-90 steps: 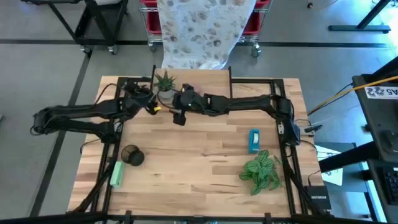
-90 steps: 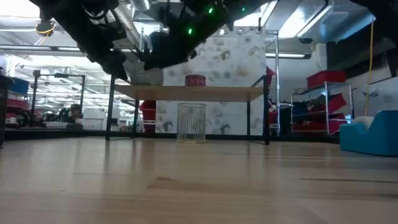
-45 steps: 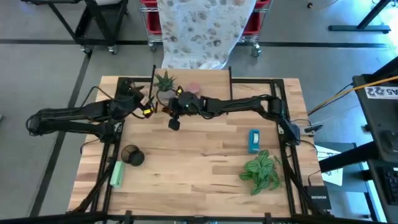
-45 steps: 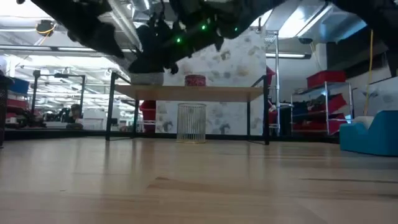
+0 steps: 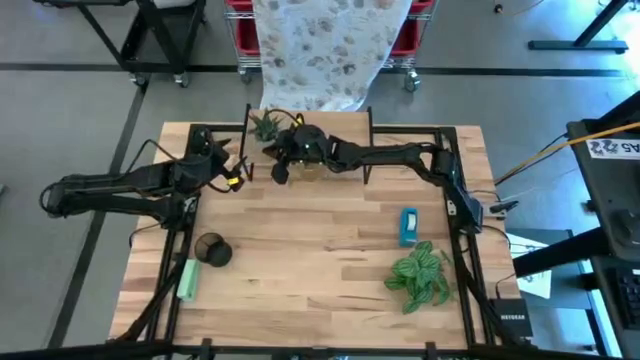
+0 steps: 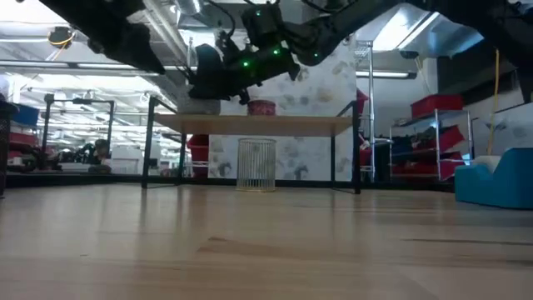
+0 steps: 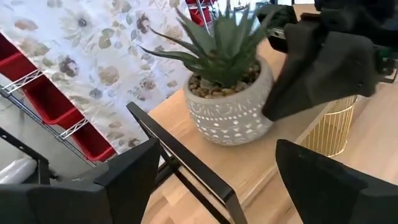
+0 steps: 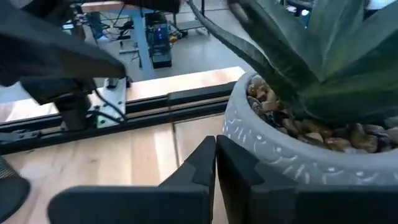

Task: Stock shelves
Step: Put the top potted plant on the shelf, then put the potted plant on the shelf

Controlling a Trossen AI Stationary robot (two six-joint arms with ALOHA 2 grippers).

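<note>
The shelves (image 5: 345, 125) stand at the table's far edge, a light wood top (image 6: 291, 125) on black legs. On its left end sits a spiky green plant in a white patterned pot (image 7: 227, 109). My right gripper (image 8: 215, 149) is shut and hovers right beside the pot's wall; in the high view it is at the shelf's near left corner (image 5: 279, 172). My left gripper (image 5: 235, 175) hangs open a little to the left of the shelves, facing the pot with nothing between its fingers (image 7: 124, 177). My right gripper's shut fingertips (image 8: 205, 155) lie close against the pot's side wall (image 8: 239, 134), below its rim, coming level from the right. I cannot tell whether they touch it. The pot stands upright on the shelf top.
A red tin (image 6: 261, 107) sits on the shelf top, and a gold wire basket (image 6: 256, 164) stands under it. On the table lie a dark cup (image 5: 212, 250), a green pack (image 5: 188, 280), a blue box (image 5: 408, 226) and a leafy plant (image 5: 420, 275). The table's middle is bare wood.
My right gripper has edged a little closer to the potted plant on the shelf. My left gripper has drawn back only a little from the pot, still open.
</note>
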